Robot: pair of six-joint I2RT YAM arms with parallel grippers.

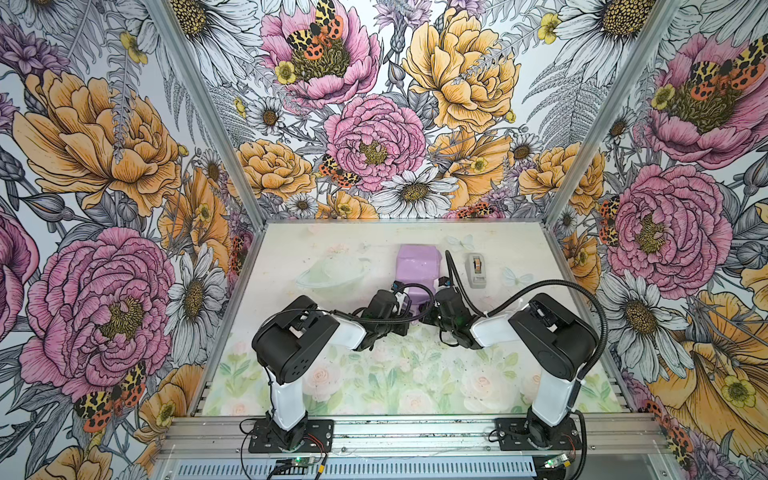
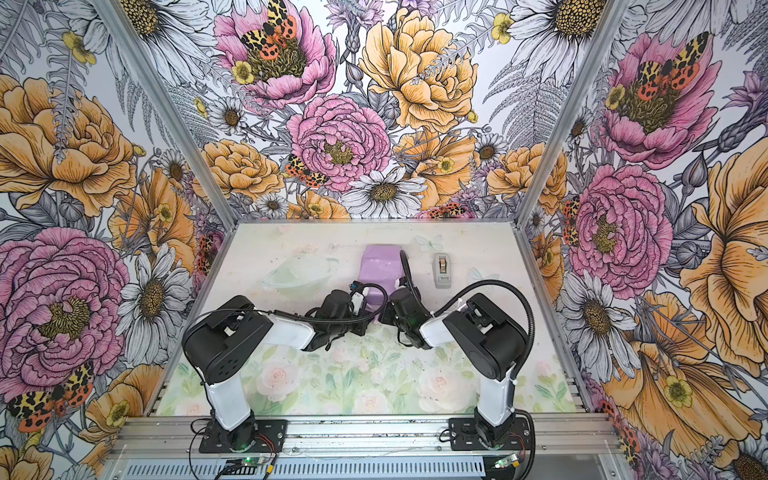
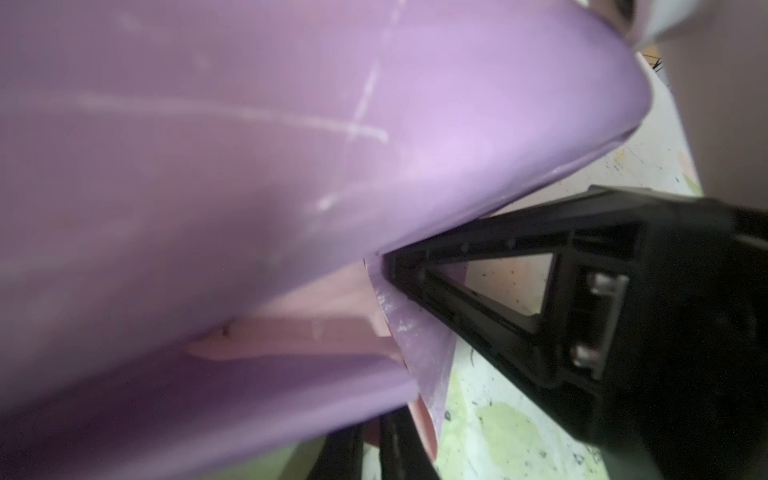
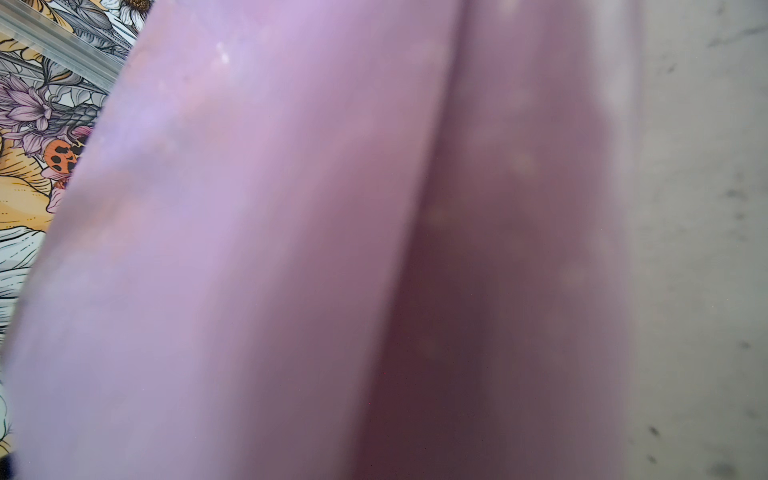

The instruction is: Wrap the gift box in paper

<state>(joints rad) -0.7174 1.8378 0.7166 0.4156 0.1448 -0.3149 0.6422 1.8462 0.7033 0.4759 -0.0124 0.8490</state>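
Both top views look from high above the near edge of the table (image 1: 291,249), tilted down toward its far edge. They stand far enough back to hold the left arm (image 1: 291,345), the right arm (image 1: 552,332), the whole tabletop and the flowered walls (image 1: 104,166). They share nearly everything, with a slight sideways offset. The left wrist view sits pressed close to the paper (image 3: 291,166), blurred, a strip of table beside it. The right wrist view is as near: paper fills most, wall and table at its margins.
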